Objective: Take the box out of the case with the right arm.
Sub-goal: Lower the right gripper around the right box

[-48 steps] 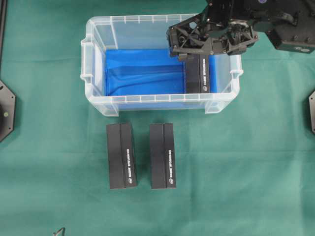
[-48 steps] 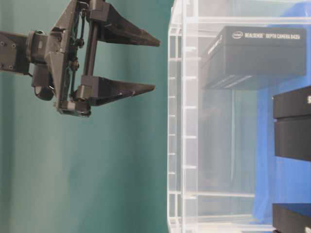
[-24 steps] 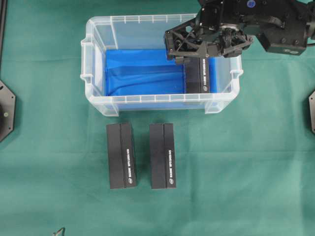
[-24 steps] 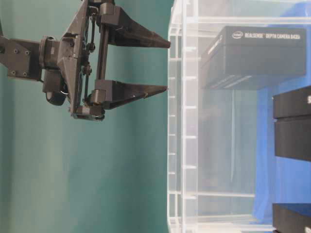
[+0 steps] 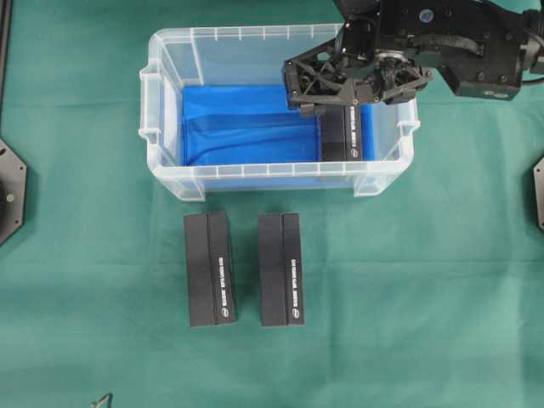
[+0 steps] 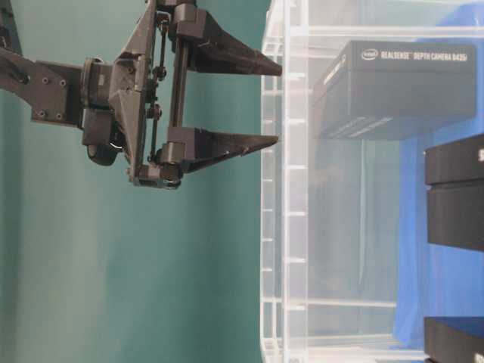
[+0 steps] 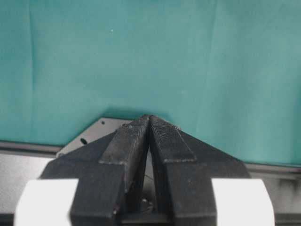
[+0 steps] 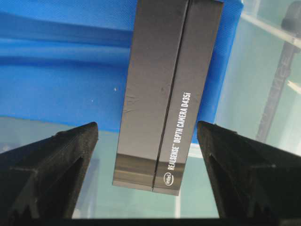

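The box (image 5: 342, 132) is black with white lettering and lies flat on the blue sheet at the right end of the clear case (image 5: 166, 102). My right gripper (image 5: 342, 95) hangs open over that end of the case, just above the rim. In the right wrist view the box (image 8: 164, 94) lies below and between the two spread fingers of the right gripper (image 8: 147, 125), touching neither. From table level the right gripper (image 6: 278, 106) has its fingertips level with the case's rim (image 6: 274, 227). My left gripper (image 7: 149, 116) is shut with nothing in it, over green cloth.
Two more black boxes (image 5: 210, 269) (image 5: 280, 269) lie side by side on the green cloth in front of the case. Black mounting plates sit at the left edge (image 5: 10, 191) and the right edge (image 5: 538, 194) of the table.
The right gripper has moved closer to the case, its fingertips now at the rim, and its jaws have spread slightly wider. The box has not moved.
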You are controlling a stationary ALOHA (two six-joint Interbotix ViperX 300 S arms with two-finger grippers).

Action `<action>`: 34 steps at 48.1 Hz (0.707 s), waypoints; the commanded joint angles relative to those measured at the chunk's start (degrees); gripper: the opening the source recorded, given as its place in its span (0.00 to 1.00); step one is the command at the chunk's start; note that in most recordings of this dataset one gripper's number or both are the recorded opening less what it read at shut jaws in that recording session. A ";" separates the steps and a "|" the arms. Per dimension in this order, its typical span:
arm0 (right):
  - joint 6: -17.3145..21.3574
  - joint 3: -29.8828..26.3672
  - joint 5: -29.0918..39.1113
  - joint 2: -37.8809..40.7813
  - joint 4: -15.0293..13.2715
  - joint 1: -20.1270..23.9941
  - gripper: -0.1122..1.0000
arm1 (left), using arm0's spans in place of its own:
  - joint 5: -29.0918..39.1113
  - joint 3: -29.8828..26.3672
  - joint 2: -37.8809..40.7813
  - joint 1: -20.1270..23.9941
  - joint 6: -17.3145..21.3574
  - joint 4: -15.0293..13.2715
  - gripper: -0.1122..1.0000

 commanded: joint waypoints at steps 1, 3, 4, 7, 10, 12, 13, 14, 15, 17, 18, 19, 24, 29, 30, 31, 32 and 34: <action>-0.09 0.00 -0.35 -0.70 -0.18 -0.26 0.91 | -0.26 -1.05 0.26 0.00 0.09 0.18 0.10; -0.09 0.26 -0.53 -0.70 -0.18 -0.26 0.91 | -0.18 -1.05 0.26 0.09 0.09 0.18 0.10; -0.09 0.44 -0.70 -0.70 -0.18 -0.35 0.91 | -0.26 -1.14 0.26 0.09 0.09 0.18 0.10; -0.09 0.88 -1.49 -0.70 -0.18 -0.53 0.91 | -0.18 -1.14 0.35 0.09 0.09 0.18 0.10; -0.09 1.41 -2.46 -0.70 -0.26 -0.70 0.91 | -0.18 -1.14 0.44 0.00 0.09 0.18 0.10; -0.09 1.76 -3.25 -0.79 -0.26 -0.79 0.91 | -0.26 -1.14 0.44 0.09 0.09 0.09 0.10; -0.09 2.02 -3.52 -0.70 -0.35 -0.88 0.91 | -0.26 -1.14 0.44 0.09 0.09 0.18 0.10; -0.09 2.20 -3.87 -0.70 -0.35 -0.97 0.91 | -0.18 -1.14 0.44 0.00 0.09 0.18 0.10; -0.09 2.46 -4.13 -0.70 -0.35 -0.97 0.91 | -0.26 -1.14 0.44 0.09 0.09 0.18 0.10; -0.09 2.90 -4.57 -0.70 -0.35 -1.14 0.91 | -0.26 -1.14 0.44 0.09 0.09 0.18 0.10; -0.09 3.34 -4.92 -0.79 -0.35 -1.23 0.91 | -0.26 -1.14 0.44 0.00 0.09 0.18 0.10; -0.09 3.69 -5.19 -0.79 -0.35 -1.32 0.91 | -0.26 -1.14 0.44 0.09 0.09 0.18 0.10; 0.00 4.92 -6.68 -0.70 -0.35 -1.76 0.91 | -0.26 -1.14 0.44 0.09 0.09 0.18 0.10; 0.18 6.42 -8.70 -0.70 -0.35 -2.29 0.91 | -0.26 -1.14 0.44 0.09 0.09 0.18 0.10; 0.18 6.68 -9.14 -0.62 -0.26 -2.37 0.91 | -0.26 -1.14 0.53 0.00 0.09 0.18 0.10; 0.18 6.86 -9.58 -0.53 -0.18 -2.46 0.91 | -0.26 -1.14 0.53 0.00 0.09 0.18 0.10; 0.18 7.03 -10.11 -0.35 -0.09 -2.46 0.91 | -0.26 -1.14 0.53 0.09 0.09 0.18 0.10; 0.18 7.29 -10.99 -0.09 0.00 -2.46 0.91 | -0.26 -1.14 0.53 0.09 0.09 0.18 0.10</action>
